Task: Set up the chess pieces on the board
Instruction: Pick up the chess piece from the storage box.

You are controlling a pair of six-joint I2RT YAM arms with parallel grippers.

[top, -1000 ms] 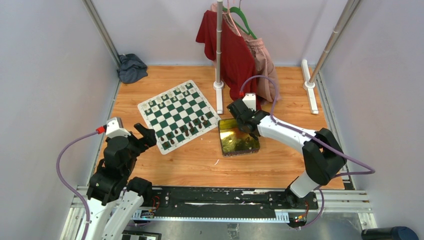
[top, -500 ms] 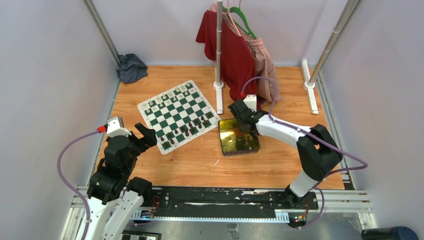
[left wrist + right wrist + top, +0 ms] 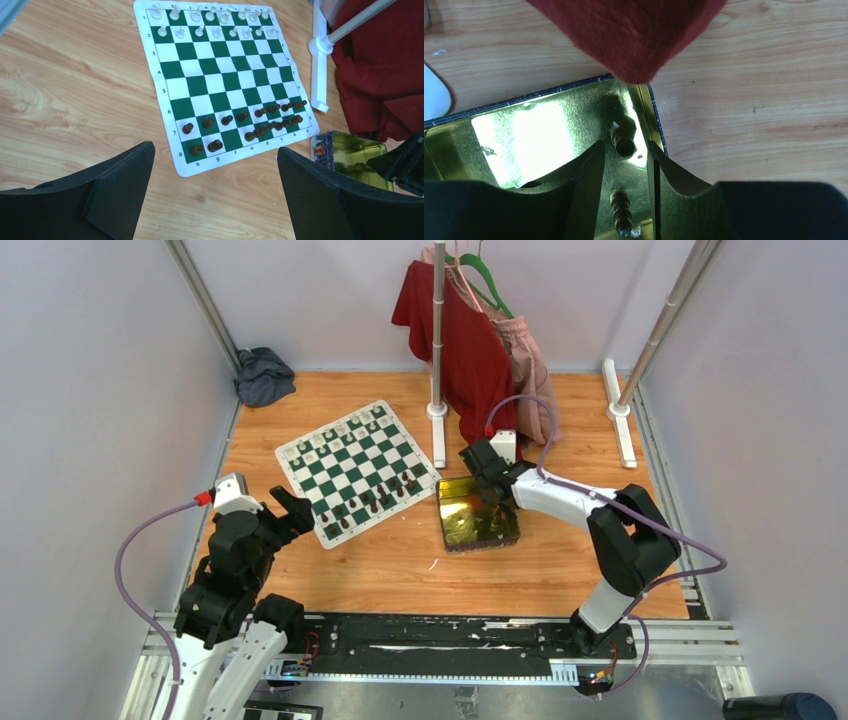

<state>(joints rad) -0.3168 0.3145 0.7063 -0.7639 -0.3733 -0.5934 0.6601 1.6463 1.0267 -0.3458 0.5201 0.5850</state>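
The board lies at the middle left, also seen in the left wrist view. Cream-white pieces fill its two far rows. Dark brown pieces stand unevenly in its two near rows. My left gripper is open and empty, above the wood by the board's near corner. My right gripper is low in the far right corner of the gold tin, its jaws a little apart. One dark piece lies between the fingers untouched. Another lies just past the tips.
A red garment hangs from a rack pole right behind the tin, and its hem hangs just behind my right gripper. The pole's white foot stands beside the board. A dark cloth lies in the back left corner.
My right gripper has edged slightly toward the tin's far right corner, and its elbow has swung left. The left arm has not moved.
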